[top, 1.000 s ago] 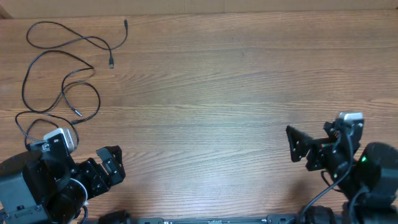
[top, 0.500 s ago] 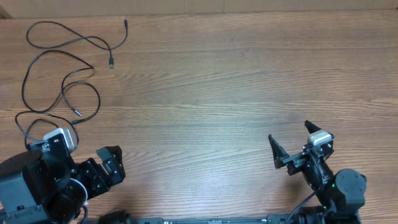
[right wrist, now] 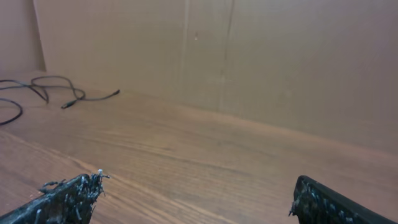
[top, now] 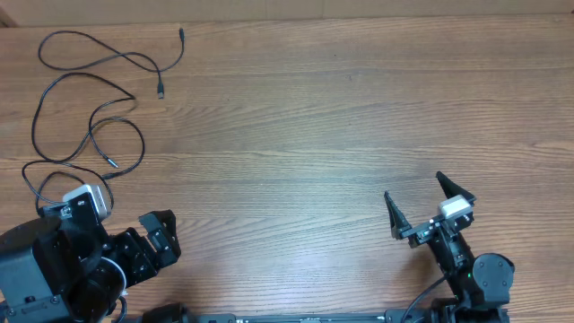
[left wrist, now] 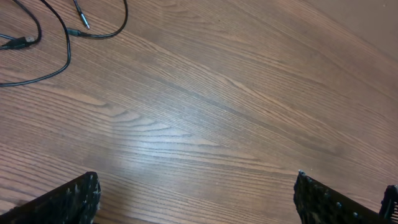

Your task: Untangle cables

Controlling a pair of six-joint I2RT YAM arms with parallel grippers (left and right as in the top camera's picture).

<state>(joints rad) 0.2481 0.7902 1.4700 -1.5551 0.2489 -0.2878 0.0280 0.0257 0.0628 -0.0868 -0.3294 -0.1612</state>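
Thin black cables [top: 90,117] lie in loose loops at the far left of the wooden table, with loose plug ends near the top. They also show in the left wrist view [left wrist: 62,37] and far off in the right wrist view [right wrist: 50,90]. My left gripper [top: 161,238] is open and empty at the front left, just below the cables. My right gripper [top: 417,208] is open and empty at the front right, far from the cables. Its fingers frame bare table in the right wrist view [right wrist: 196,199]; the left fingers do the same in the left wrist view [left wrist: 196,199].
A tan wall [right wrist: 249,56] rises behind the table's far edge. The wooden table [top: 314,117] stretches between the two arms.
My right arm has swung down and left, with its open fingers now pointing up the table. The left arm and the cables have not moved.
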